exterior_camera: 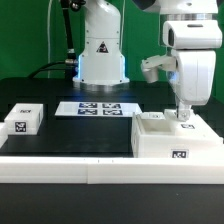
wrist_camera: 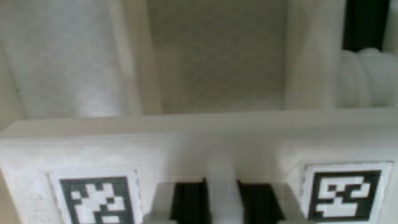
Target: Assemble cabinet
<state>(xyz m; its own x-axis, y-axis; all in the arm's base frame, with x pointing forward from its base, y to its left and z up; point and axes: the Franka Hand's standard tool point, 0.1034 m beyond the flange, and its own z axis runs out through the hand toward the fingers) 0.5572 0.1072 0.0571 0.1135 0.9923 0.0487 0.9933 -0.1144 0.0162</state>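
Note:
The cabinet [exterior_camera: 172, 140] is a large white box with fiducial tags. It stands at the table's front, on the exterior view's right. My gripper [exterior_camera: 183, 116] points straight down onto its top edge. In the wrist view my two dark fingers [wrist_camera: 189, 205] stand close together with a thin white part of the cabinet [wrist_camera: 196, 140] between them. A tag sits on each side of them. The jaws look shut on that part. Inner compartments show beyond it.
A small white tagged block [exterior_camera: 22, 121] lies at the exterior view's left. The marker board [exterior_camera: 100, 108] lies flat in the middle, in front of the arm's base [exterior_camera: 101, 62]. A long low white rail [exterior_camera: 70, 166] edges the table's front.

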